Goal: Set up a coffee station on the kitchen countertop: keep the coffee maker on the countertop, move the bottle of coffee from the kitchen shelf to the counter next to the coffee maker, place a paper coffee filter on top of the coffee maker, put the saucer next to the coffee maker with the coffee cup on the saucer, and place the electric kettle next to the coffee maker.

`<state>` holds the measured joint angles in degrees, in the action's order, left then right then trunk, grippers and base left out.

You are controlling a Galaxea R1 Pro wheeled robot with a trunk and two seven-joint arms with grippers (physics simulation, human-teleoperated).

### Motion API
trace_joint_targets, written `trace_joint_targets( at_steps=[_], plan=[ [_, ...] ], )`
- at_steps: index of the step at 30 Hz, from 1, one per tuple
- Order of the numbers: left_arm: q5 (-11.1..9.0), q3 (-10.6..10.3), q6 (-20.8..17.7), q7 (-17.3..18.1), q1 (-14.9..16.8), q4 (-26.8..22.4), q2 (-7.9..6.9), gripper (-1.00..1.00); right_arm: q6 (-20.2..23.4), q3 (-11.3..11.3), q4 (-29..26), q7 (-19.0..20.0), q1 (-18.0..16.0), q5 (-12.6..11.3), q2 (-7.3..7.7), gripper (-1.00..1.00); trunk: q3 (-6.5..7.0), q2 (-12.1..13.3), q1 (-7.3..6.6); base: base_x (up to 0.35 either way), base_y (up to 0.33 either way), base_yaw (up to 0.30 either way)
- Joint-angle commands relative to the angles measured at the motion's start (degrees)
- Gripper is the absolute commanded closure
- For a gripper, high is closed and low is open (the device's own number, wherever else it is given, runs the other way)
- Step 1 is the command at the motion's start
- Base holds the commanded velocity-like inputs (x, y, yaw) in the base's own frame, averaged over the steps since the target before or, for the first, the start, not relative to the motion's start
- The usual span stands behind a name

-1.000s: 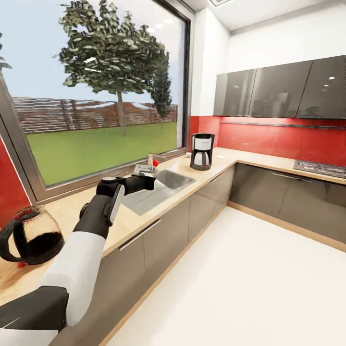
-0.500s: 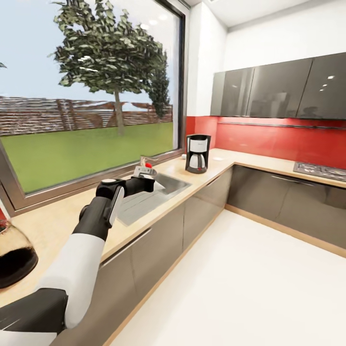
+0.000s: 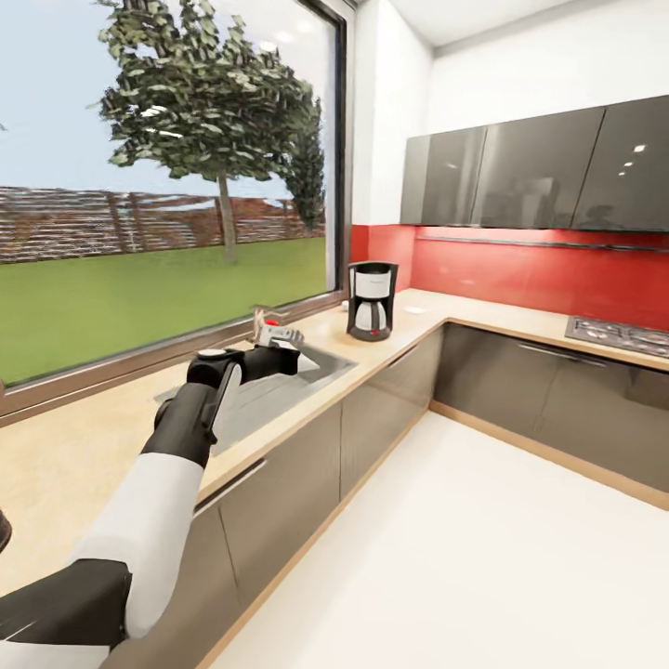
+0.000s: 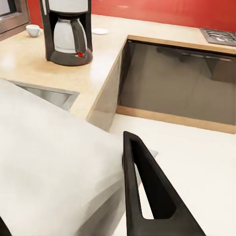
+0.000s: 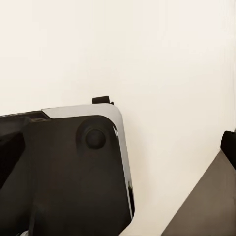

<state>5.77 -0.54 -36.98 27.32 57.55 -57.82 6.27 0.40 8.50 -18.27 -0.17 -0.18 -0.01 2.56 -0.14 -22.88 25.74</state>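
Note:
The coffee maker (image 3: pixel 372 302) (image 4: pixel 67 32) stands on the kitchen countertop (image 3: pixel 84 455) (image 4: pixel 101 66) near the corner, just right of the window. Behind it the left wrist view shows the coffee cup (image 4: pixel 33 30) and, apart from it, the saucer (image 4: pixel 100 31). My left gripper (image 3: pixel 277 336) (image 4: pixel 101 145) reaches out over the sink, shut on the paper coffee filter (image 4: pixel 54 167), whose white sheet hides one finger. A dark sliver of the electric kettle (image 3: pixel 2 531) shows at the picture's left edge. The bottle of coffee is out of view. The right wrist view looks down at pale floor and dark robot parts.
A steel sink (image 3: pixel 279 383) with a faucet is set into the counter below my left hand. A hob (image 3: pixel 618 333) lies on the counter's far right leg, with dark wall cabinets (image 3: pixel 530 172) above. The white floor (image 3: pixel 465 557) stretches in front of the grey base cabinets.
The whole view has swung right, so the kettle has slid off the left edge and the coffee maker sits further left in the picture. My left arm keeps its pose and its hold.

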Motion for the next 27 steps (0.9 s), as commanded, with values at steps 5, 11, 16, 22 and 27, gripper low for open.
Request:
trace_joint_targets(
  at_steps=[5, 11, 16, 22, 27],
  plan=[
    [0.7, 0.2, -0.1, 0.5, -0.1, 0.2, -0.12, 1.0, 0.0, 0.2, 0.1, 0.0, 0.0, 0.0, -0.01, -1.0, -0.02, 0.0, 0.04, 0.267, -0.216, -0.251],
    [0.7, 0.1, -0.2, 0.6, -0.1, -0.1, -0.12, 1.0, 0.0, 0.2, 0.1, 0.0, 0.0, 0.0, -0.01, -1.0, -0.02, 0.0, 0.04, 0.313, -0.127, -0.288],
    [0.7, 0.2, -0.4, 0.7, 0.3, -0.3, -0.17, 1.0, 0.0, 0.2, 0.1, 0.0, 0.0, 0.0, -0.05, -1.0, -0.02, 0.0, 0.04, 0.323, -0.095, -0.219],
    [0.8, 0.5, -7.4, 0.7, 3.4, -0.5, -0.58, 1.0, 0.0, 0.2, 0.0, 0.0, 0.0, 0.0, -0.1, -1.0, -0.02, 0.0, 0.04, 0.318, -0.091, -0.039],
    [0.7, 0.3, -12.5, 0.7, 8.5, -0.2, -0.72, 1.0, 0.1, 0.2, 0.0, 0.0, 0.0, 0.0, -0.1, -1.0, -0.02, 0.0, 0.04, 0.263, -0.09, -0.003]
  ],
)
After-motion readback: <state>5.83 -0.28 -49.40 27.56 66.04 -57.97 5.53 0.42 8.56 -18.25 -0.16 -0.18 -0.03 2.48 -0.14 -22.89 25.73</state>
